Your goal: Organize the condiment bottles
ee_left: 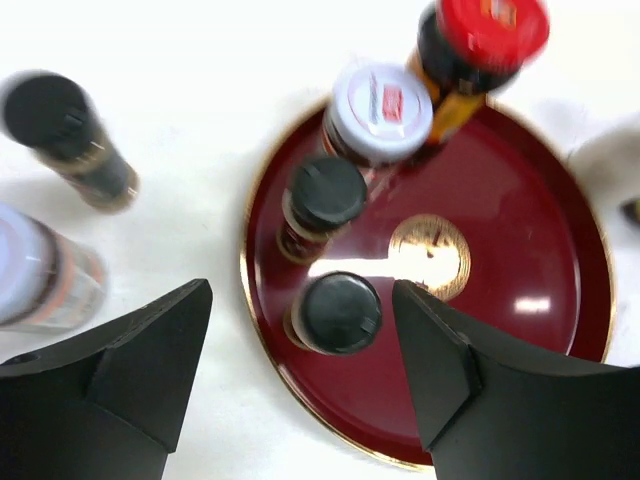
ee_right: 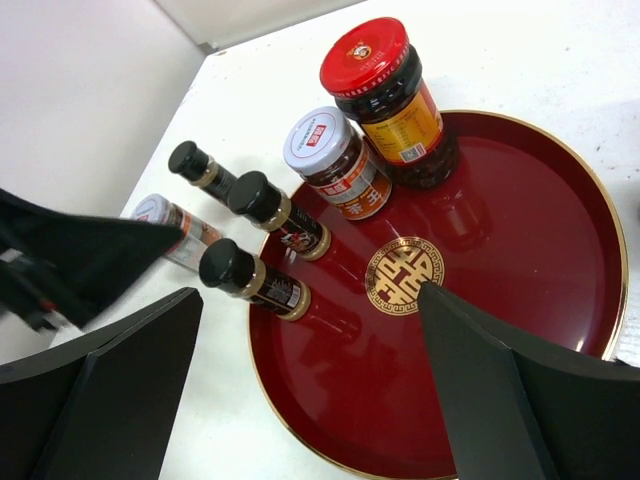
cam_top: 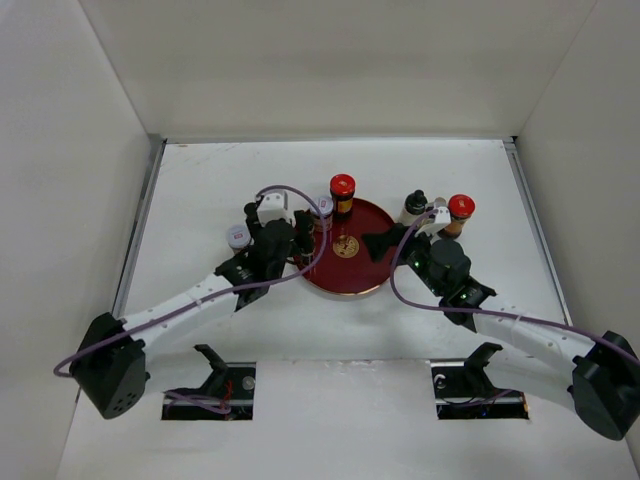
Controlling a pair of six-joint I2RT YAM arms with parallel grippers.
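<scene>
Four condiment bottles (cam_top: pixel 342 195) upright on the dark-red tray (ee_right: pixel 520 300) — red-capped jar (ee_right: pixel 385 90), white-lidded jar (ee_right: pixel 325 150), two black-capped bottles (ee_right: pixel 262 200), four more on the worktop (cam_top: pixel 200 180) beside it, left tool (ee_left: pixel 303 298) wide and short of the near black-capped bottle (ee_left: pixel 338 313), right tool (ee_right: pixel 310 295) wide above the tray

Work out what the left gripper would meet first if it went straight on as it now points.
Probably the nearest black-capped bottle, standing just inside the tray rim and roughly centred ahead of the open left gripper; depth is unclear.
</scene>
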